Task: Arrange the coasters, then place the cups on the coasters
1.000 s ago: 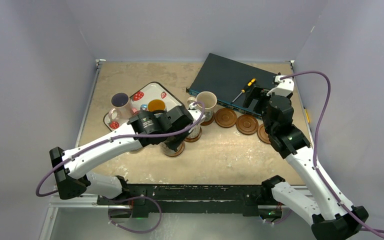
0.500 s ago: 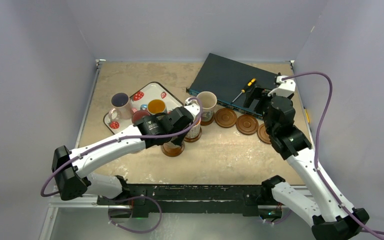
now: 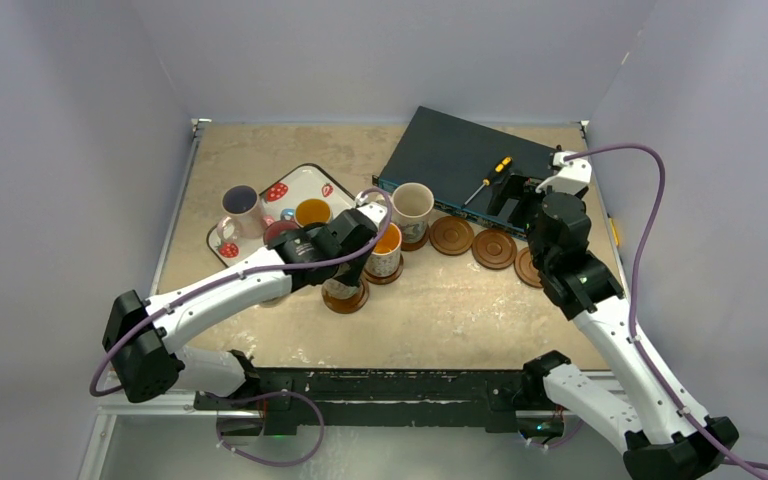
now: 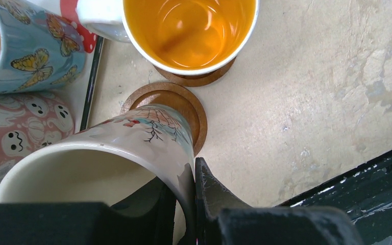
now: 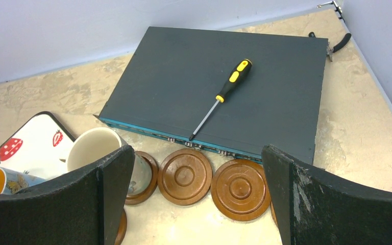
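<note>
Mug with a branch print (image 4: pixel 143 138), cream inside, is pinched through its wall by the left end effector (image 4: pixel 186 191). One finger sits inside the rim and the other outside, the jaws nearly together on the ceramic. The mug leans in the wrist view, its base over a coaster (image 4: pixel 176 99) straight ahead of the fingers; whether base and wood touch cannot be told.

Just beyond that disc, an orange-lined mug (image 4: pixel 189 30) stands on a second coaster (image 4: pixel 199 79), the two discs almost touching. Left of the fingers in the wrist view, a blue butterfly mug (image 4: pixel 41 56) and a pink ghost-print mug (image 4: pixel 25 122) sit on the strawberry-print tray (image 3: pixel 302 183). A purple-lined mug (image 3: pixel 240 203) sits on the tray's far side.

Right end effector (image 5: pixel 197 153) hangs with its jaws spread wide, holding nothing. Ahead of it and to its left, a cream mug (image 5: pixel 94 148) rests on a third coaster (image 5: pixel 147 173). Directly ahead lie a bare coaster (image 5: pixel 185 176) and a neighbouring bare coaster (image 5: pixel 240 189), side by side. A sixth coaster (image 3: pixel 523 266) shows partly beneath the right arm in the top view.

Beyond the discs lies a dark flat box (image 5: pixel 173 81) carrying a yellow-and-black screwdriver (image 5: pixel 217 99). Everything stands on the beige bench (image 4: pixel 311 102).
</note>
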Robot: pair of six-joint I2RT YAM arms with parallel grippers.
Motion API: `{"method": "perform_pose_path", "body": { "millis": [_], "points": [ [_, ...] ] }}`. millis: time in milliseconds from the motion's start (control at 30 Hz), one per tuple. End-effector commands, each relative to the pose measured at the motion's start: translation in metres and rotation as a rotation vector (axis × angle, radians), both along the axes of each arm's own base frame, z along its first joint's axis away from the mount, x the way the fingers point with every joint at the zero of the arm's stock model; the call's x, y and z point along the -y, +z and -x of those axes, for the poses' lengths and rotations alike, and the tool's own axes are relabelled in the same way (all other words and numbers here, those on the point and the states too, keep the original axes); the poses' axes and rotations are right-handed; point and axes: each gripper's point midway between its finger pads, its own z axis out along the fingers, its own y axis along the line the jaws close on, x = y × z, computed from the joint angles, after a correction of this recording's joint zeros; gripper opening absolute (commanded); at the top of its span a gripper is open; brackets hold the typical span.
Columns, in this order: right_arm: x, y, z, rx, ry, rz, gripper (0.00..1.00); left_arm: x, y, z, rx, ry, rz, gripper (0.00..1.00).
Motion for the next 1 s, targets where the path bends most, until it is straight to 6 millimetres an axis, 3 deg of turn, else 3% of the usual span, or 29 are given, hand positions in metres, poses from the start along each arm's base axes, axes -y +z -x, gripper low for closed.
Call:
{"method": "perform_pose_path", "body": {
  "millis": [0, 233, 967],
  "points": [
    [0.001, 0.009, 0.0, 0.029, -0.011, -0.013, 0.98, 0.011, 0.015, -0.015, 0.072, 0.028, 0.082, 0.0],
    [0.001, 0.007, 0.0, 0.026, -0.011, -0.013, 0.98, 0.008, 0.001, -0.017, 0.06, 0.04, 0.075, 0.0],
    [0.001, 0.007, 0.0, 0.031, -0.008, -0.008, 0.98, 0.009, -0.016, -0.023, 0.059, 0.048, 0.057, 0.0]
  ]
}}
